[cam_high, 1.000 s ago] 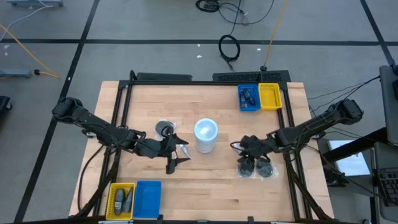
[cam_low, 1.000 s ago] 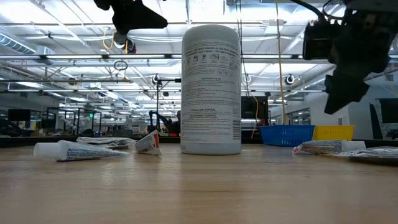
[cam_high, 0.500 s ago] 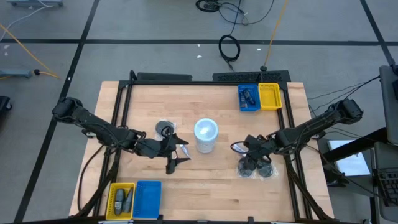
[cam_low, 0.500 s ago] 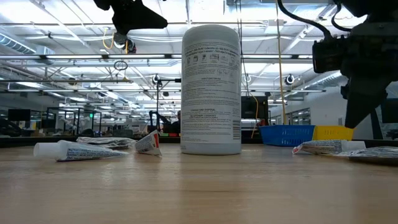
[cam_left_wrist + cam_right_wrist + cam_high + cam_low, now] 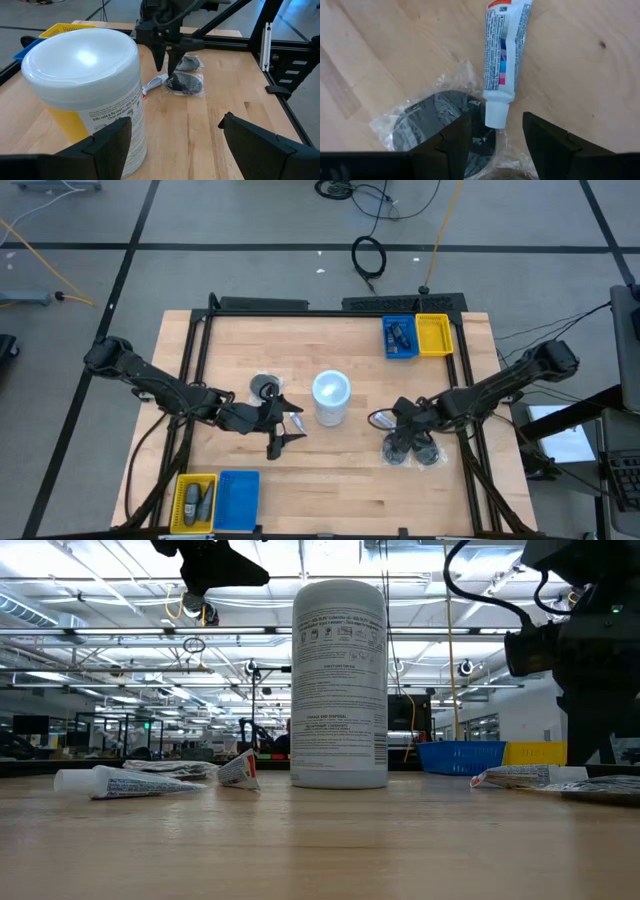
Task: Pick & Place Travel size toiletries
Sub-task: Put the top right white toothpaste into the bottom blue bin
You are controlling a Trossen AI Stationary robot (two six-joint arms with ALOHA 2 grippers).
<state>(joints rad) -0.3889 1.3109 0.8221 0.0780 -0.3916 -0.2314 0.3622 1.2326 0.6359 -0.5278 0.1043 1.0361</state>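
Right wrist view only: white tube [image 5: 501, 65] between parted fingers of right tool [image 5: 495, 132], lower centre, beside one wrapped dark disc [image 5: 432, 125]. High view: left tool [image 5: 283, 427] open, empty, centre-left well above desk [image 5: 330, 480].

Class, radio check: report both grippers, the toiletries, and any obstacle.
Right gripper open, straddling white tube's cap, beside bagged dark disc. Left gripper open, empty, idle by white canister. Nothing blocking.

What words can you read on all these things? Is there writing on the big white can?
No text here can be read for certain.
White cylinder: its label holds many lines of print, all too small and blurred to read.
Toothpaste tube: fine print and coloured blocks, too small to read.
Small tubes lying on the table: printed, but too blurred to read.
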